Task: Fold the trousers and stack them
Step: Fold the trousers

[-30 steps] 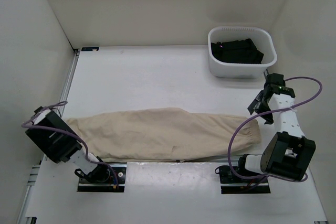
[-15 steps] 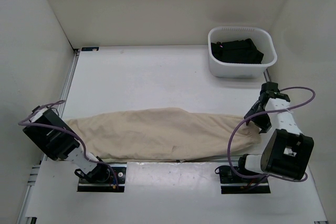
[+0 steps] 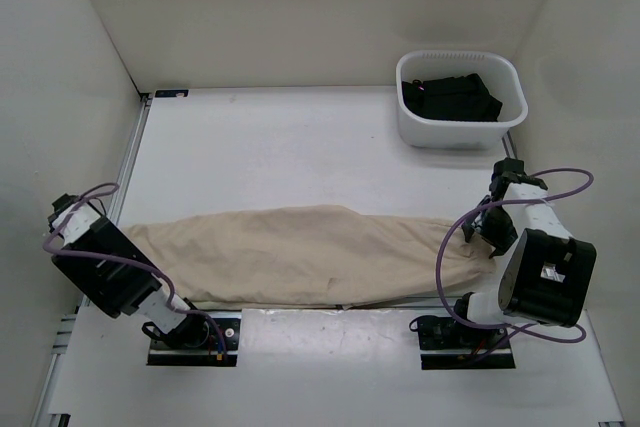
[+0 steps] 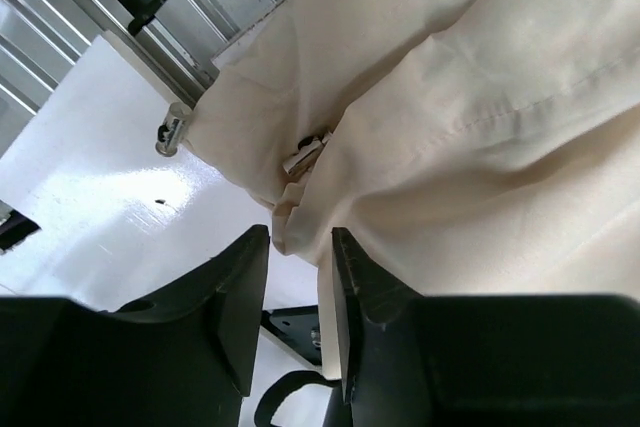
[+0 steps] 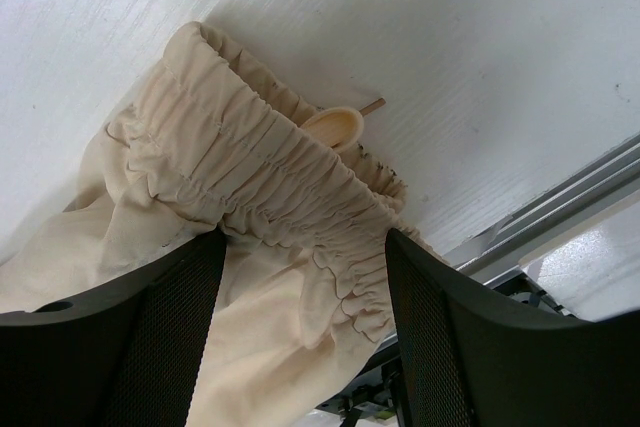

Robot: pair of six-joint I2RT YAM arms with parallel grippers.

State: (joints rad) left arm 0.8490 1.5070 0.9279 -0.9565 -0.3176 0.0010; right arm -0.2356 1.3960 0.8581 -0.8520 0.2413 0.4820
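Note:
The beige trousers [image 3: 300, 252] lie stretched left to right along the near edge of the table. In the left wrist view their hem corner [image 4: 290, 172] sits right at the tips of my left gripper [image 4: 300, 239]. Its jaws stand a narrow gap apart, with bare table showing between them. My right gripper [image 5: 305, 247] is wide open over the gathered elastic waistband [image 5: 280, 197], which bunches between its two mesh-faced fingers [image 5: 440, 327]. From above, the right gripper [image 3: 482, 230] is at the trousers' right end. The left gripper is hidden under its arm [image 3: 95, 267].
A white basket [image 3: 455, 134] holding black garments [image 3: 450, 97] stands at the back right. A metal rail [image 4: 200, 7] runs along the table's left edge near the hem. A small pale oval piece [image 5: 335, 127] peeks out behind the waistband. White walls enclose the table.
My right arm has swung in and down, bringing its gripper onto the waistband end of the trousers. The left arm has shifted slightly at the hem end. The trousers stay where they were.

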